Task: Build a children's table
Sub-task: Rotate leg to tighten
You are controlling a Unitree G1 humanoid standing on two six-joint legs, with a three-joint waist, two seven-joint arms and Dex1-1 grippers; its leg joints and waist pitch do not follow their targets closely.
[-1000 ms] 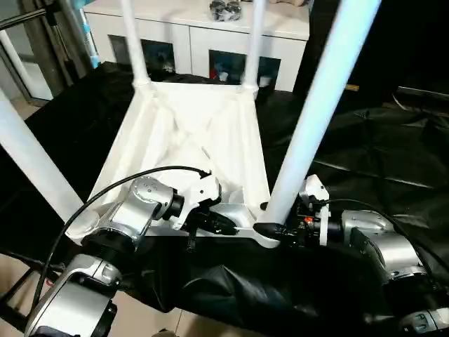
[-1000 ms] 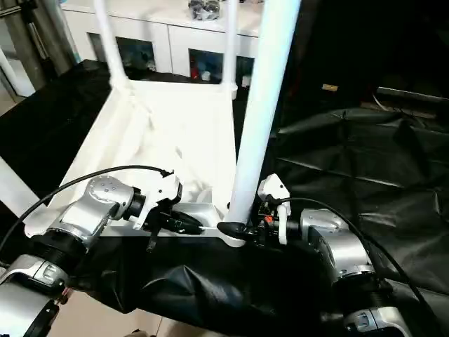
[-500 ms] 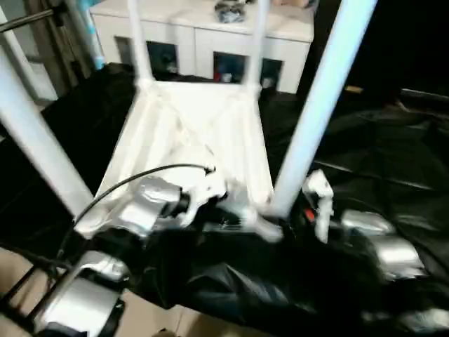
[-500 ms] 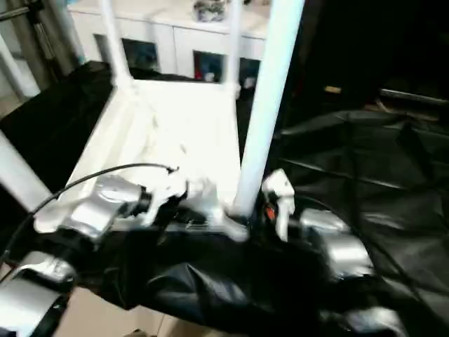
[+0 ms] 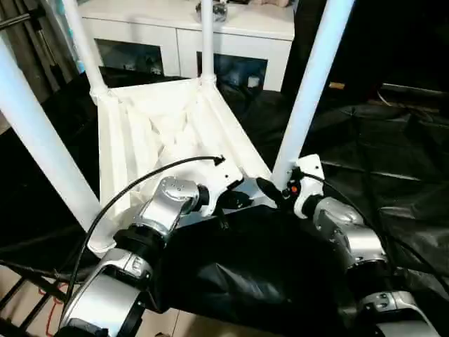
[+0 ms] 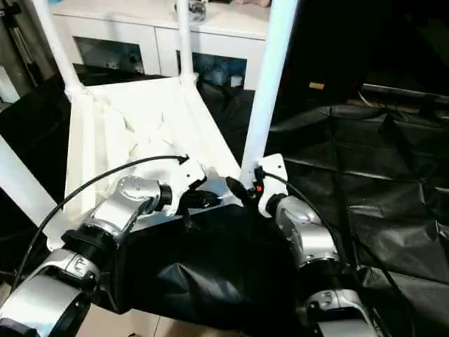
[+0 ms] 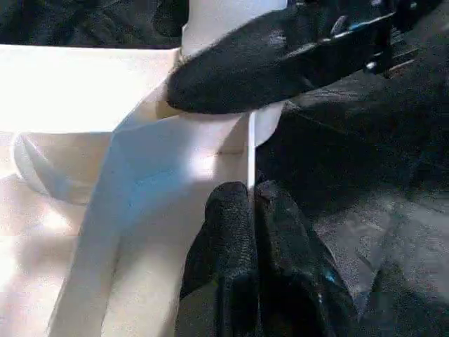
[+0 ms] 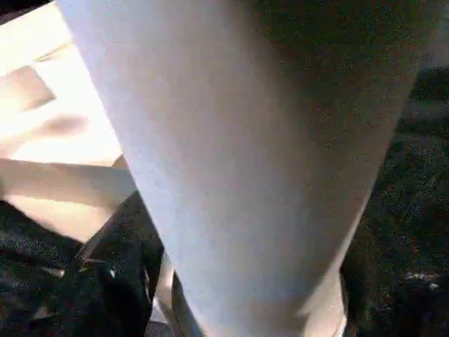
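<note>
White table point(image 5: 165, 133) lies upside down on black sheeting point(image 5: 393, 161). We pinch its near rim with our clenched left gripper point(image 7: 249, 203); our right gripper point(image 5: 270, 189) straddles the near-right leg point(image 5: 309, 84), grip uncertain.

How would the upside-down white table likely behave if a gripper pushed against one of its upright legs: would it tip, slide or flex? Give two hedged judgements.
The table would probably slide rather than tip: its broad top lies flat on the black cloth. The near leg, long and slender, may well flex or rock in its corner socket.
</note>
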